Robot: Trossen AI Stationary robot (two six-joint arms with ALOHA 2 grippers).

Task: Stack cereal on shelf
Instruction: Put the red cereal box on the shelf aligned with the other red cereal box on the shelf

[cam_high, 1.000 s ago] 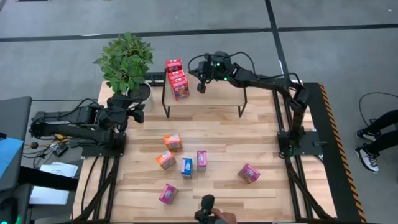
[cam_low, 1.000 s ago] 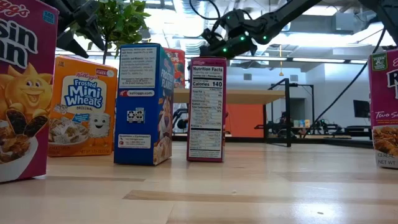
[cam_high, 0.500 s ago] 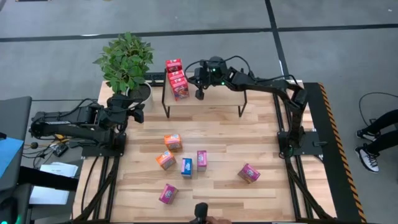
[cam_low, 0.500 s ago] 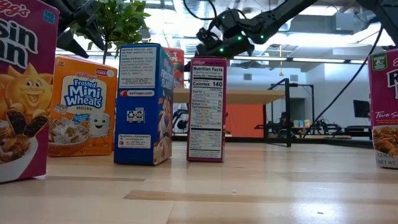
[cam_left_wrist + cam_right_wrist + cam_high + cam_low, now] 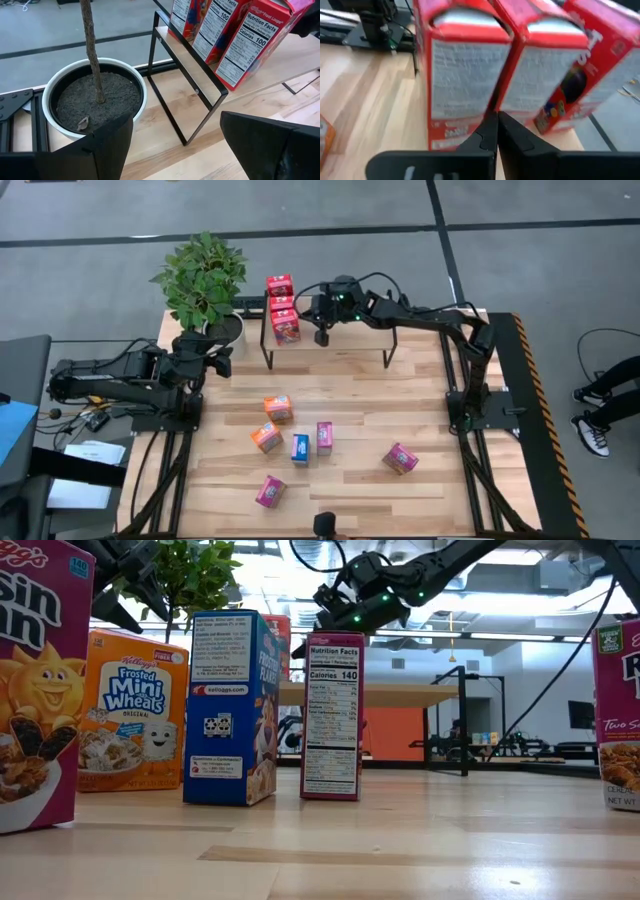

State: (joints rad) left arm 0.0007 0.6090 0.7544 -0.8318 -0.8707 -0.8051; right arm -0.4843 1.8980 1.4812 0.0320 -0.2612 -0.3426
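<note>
- Six cereal boxes (image 5: 292, 438) are scattered on the tabletop (image 5: 420, 390), in front of the shelf (image 5: 350, 340).
- The left gripper (image 5: 222, 358) is held released, left of the shelf beside the potted plant (image 5: 203, 278).
- The right gripper (image 5: 322, 336), clenched on nothing, is pressed against three red boxes (image 5: 282, 307) on the shelf's left end.
</note>
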